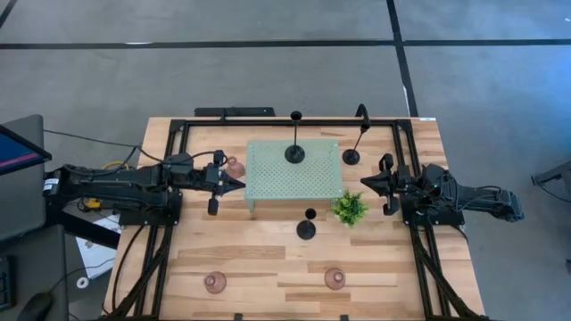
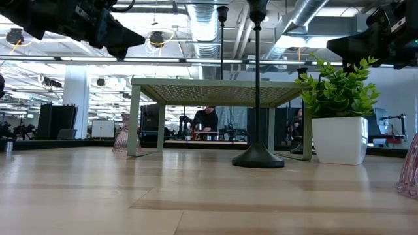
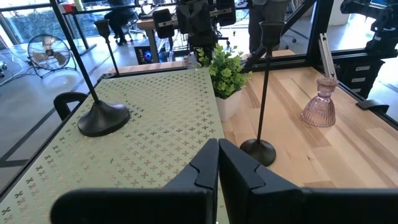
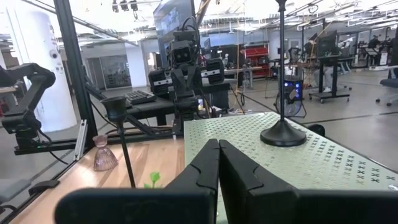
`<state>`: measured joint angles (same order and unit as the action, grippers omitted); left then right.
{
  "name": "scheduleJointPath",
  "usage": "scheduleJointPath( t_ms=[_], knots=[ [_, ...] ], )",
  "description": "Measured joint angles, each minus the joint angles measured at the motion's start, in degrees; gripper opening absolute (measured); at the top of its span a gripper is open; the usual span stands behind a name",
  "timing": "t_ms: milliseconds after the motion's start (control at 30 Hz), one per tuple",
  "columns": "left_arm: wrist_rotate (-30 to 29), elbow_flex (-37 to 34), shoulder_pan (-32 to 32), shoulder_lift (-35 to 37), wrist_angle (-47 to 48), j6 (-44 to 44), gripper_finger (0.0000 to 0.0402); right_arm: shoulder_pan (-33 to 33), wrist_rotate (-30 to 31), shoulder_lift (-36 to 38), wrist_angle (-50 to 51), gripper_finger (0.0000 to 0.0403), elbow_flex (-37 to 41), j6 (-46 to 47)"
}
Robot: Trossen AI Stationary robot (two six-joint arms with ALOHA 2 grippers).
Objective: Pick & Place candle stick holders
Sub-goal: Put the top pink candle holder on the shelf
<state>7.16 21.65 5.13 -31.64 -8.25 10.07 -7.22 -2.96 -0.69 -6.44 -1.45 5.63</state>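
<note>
A pale green perforated tray [image 1: 294, 183] stands mid-table on its legs. One black holder [image 1: 294, 153] stands on the tray by its disc base. A second [image 1: 351, 157] stands on the table right of the tray, and a third [image 1: 306, 229] stands in front of it. One pinkish holder [image 1: 235, 166] stands left of the tray, and two [image 1: 215, 283] [image 1: 335, 279] stand near the front edge. My left gripper [image 1: 241, 185] is shut and empty at the tray's left edge, above the table. My right gripper [image 1: 364, 182] is shut and empty right of the tray.
A small green plant in a white pot [image 1: 350, 208] stands by the tray's near right corner, close under my right gripper. Black frame rails [image 1: 413, 169] run along the table's sides and back. Bare wood [image 1: 268, 267] lies between the two front pinkish holders.
</note>
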Motion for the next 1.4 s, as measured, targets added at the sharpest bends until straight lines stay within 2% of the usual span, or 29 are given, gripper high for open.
scheduleJointPath(
  t_ms=[1067, 1400],
  knots=[
    [0.0, 0.0, 0.0, 0.0, 0.0, 0.0, 0.0012, 0.0, 0.0, 0.0, 0.3, 0.0000, 0.0, -0.1],
    [-8.8, 0.0, 0.0, 0.2, 0.1, 0.1, 0.0006, 0.0, 0.0, 0.0, 0.4, 0.0000, 0.0, -0.1]
  ],
)
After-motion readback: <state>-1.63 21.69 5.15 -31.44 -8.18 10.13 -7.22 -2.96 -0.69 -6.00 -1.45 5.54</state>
